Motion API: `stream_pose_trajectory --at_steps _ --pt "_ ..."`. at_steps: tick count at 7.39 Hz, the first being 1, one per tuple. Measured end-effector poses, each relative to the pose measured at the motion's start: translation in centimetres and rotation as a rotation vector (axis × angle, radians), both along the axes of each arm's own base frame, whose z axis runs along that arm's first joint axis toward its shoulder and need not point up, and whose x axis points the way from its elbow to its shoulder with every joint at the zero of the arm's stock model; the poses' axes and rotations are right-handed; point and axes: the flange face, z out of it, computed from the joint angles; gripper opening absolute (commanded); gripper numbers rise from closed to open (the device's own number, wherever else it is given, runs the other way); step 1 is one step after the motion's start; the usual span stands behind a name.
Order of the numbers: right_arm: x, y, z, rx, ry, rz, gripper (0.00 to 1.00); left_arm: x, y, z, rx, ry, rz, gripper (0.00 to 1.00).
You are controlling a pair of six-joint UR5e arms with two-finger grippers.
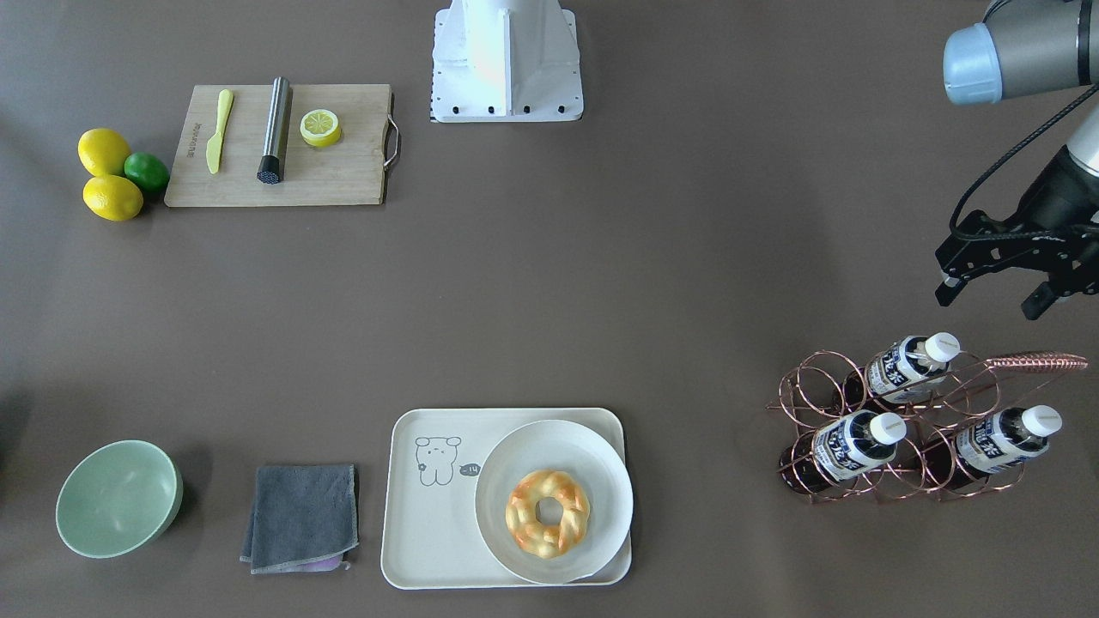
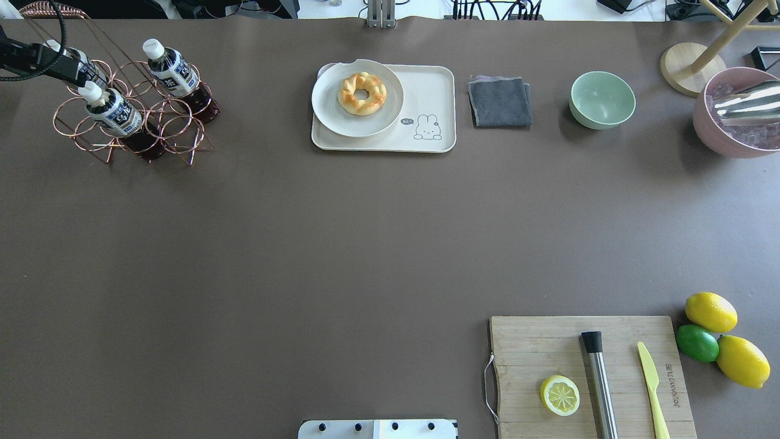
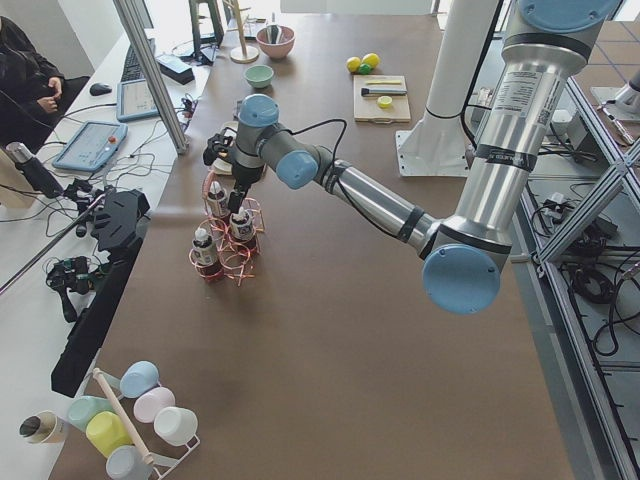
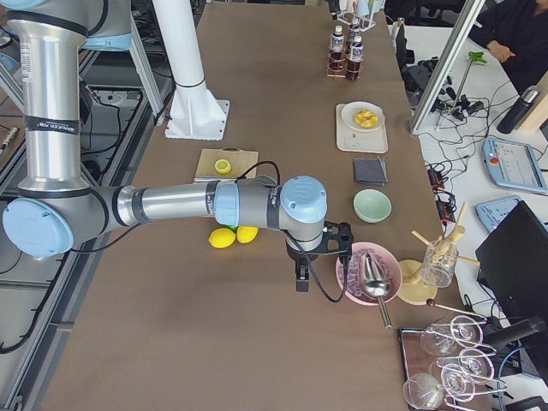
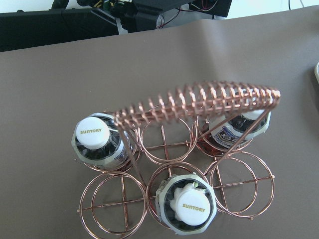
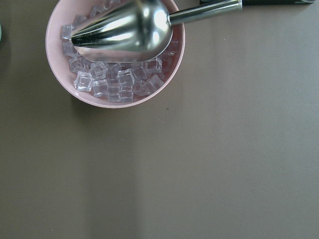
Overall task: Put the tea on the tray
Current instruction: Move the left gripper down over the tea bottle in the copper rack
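**Tea in the rack, tray waiting**

No part of the placing is done. The tray [image 1: 429, 532] lies on the bench [image 1: 601, 283]. Its bear drawing [image 1: 438, 461] has a bubble that seems to read "hi". A plate [image 1: 515, 455] with a doughnut [image 1: 547, 512] fills the other half.

To the right, the tea [image 1: 910, 367] stands with two more bottles in a copper rack [image 1: 803, 382]. Their caps [image 5: 93, 133] read SUNTORY.

The left gripper [image 1: 996, 296] hovers beside it, fingers [image 1: 945, 292] spread and empty. The right gripper [image 4: 301, 276] hangs near the ice bowl [image 6: 99, 103]. Its fingers are open and empty too.
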Motion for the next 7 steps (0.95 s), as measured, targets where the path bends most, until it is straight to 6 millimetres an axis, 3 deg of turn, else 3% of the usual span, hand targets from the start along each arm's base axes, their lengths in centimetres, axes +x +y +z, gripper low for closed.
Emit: stream_pose_trajectory --at_steps 2,5,7 --pt "0.0 0.1 0.1 -0.003 0.000 0.000 1.00 2.0 -1.0 -0.5 0.023 0.009 0.011 0.97" --pt "0.0 0.1 0.1 -0.002 0.001 0.000 1.00 2.4 -1.8 1.6 0.049 0.019 0.009 0.97" --pt "0.0 0.1 0.1 -0.002 0.002 0.000 1.00 2.4 -2.2 3.1 0.045 0.030 -0.009 0.85"
